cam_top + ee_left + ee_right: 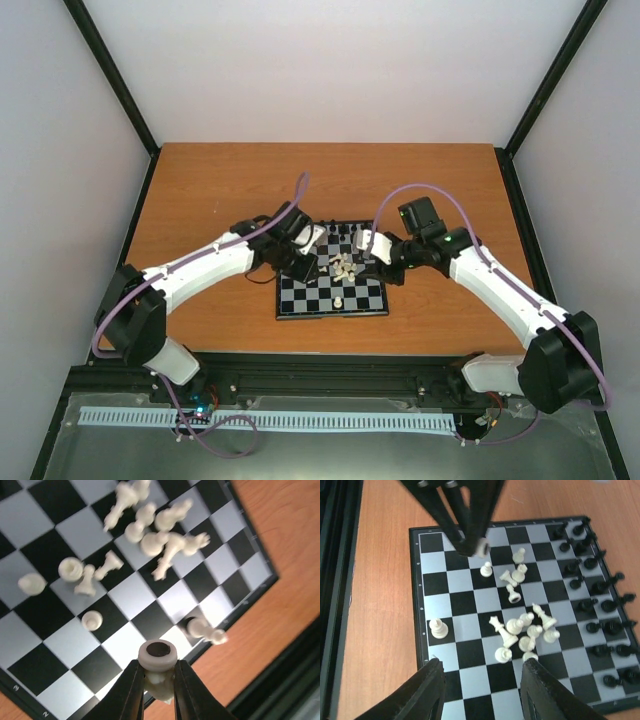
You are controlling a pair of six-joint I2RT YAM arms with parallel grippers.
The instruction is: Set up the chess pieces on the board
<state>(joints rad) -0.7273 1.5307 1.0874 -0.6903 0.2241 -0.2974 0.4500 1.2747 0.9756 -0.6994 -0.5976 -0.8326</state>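
The chessboard (305,298) lies mid-table, also in both wrist views (75,645) (470,660). Several cream-white pieces (522,630) lie in a heap at its middle (160,535) (345,267). One white piece (438,628) stands alone by the near edge (339,300). Black pieces (600,605) stand along the far side. My left gripper (158,677) is shut on a white piece (158,655), its round base toward the camera, held above the board's corner region; it shows in the right wrist view (479,546). My right gripper (482,690) is open and empty above the board.
The board rests on an orange-brown wooden table (220,190). A black rail (330,365) runs along the near edge between the arm bases. Pale walls with black frame posts (110,70) enclose the sides and back.
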